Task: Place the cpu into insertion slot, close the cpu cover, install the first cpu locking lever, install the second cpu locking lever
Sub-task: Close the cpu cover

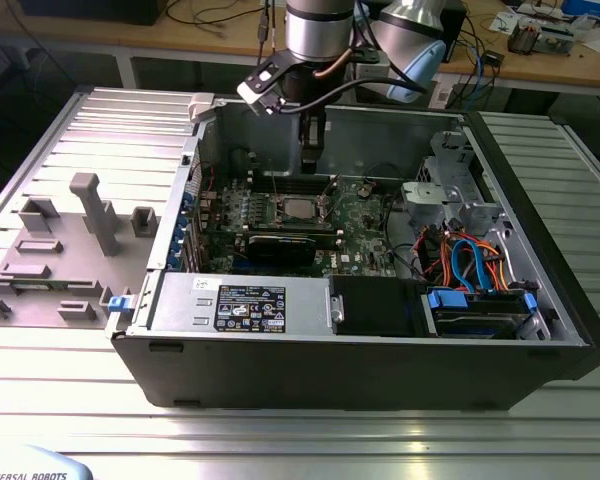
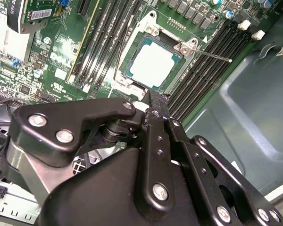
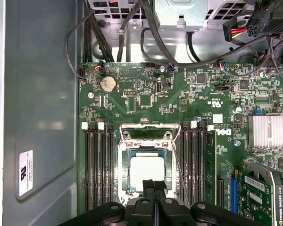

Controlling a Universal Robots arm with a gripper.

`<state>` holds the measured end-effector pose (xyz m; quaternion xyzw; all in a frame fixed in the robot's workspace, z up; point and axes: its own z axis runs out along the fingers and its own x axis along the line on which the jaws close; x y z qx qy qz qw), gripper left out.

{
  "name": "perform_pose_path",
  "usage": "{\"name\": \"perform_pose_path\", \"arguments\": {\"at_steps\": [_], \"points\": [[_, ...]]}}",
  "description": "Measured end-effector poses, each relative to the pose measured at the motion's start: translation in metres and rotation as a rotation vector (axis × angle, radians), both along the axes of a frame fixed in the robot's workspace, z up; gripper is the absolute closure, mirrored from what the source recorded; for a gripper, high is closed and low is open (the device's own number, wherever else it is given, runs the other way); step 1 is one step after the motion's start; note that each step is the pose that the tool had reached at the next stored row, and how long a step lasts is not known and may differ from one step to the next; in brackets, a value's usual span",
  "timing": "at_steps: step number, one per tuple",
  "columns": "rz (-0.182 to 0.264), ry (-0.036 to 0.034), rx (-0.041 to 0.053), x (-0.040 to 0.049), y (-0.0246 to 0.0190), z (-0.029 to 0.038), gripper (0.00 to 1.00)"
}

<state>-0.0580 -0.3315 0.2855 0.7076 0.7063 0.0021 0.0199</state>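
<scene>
One cpu [image 3: 144, 170] sits in the insertion slot [image 3: 121, 157], near the tool [image 3: 154, 184].

The cpu [image 3: 144, 170] shows a pale silvery-grey top; the motherboard [image 3: 179, 101] is deep green (its memory slots [image 3: 98, 165] black); the gripper [image 3: 154, 184] is matte black, the cables [image 1: 467, 258] blue and orange.

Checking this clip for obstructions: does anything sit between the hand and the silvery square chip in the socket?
Nothing visible does. The black hand hangs over the silvery-grey square chip, which lies in the metal-rimmed socket on the green circuit board, with open air between them.
</scene>
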Motion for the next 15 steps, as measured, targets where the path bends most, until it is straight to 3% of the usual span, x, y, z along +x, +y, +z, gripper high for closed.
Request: {"name": "perform_pose_path", "arguments": {"at_steps": [15], "points": [[0.0,0.0,0.0,0.005,0.0,0.0,0.89]]}}
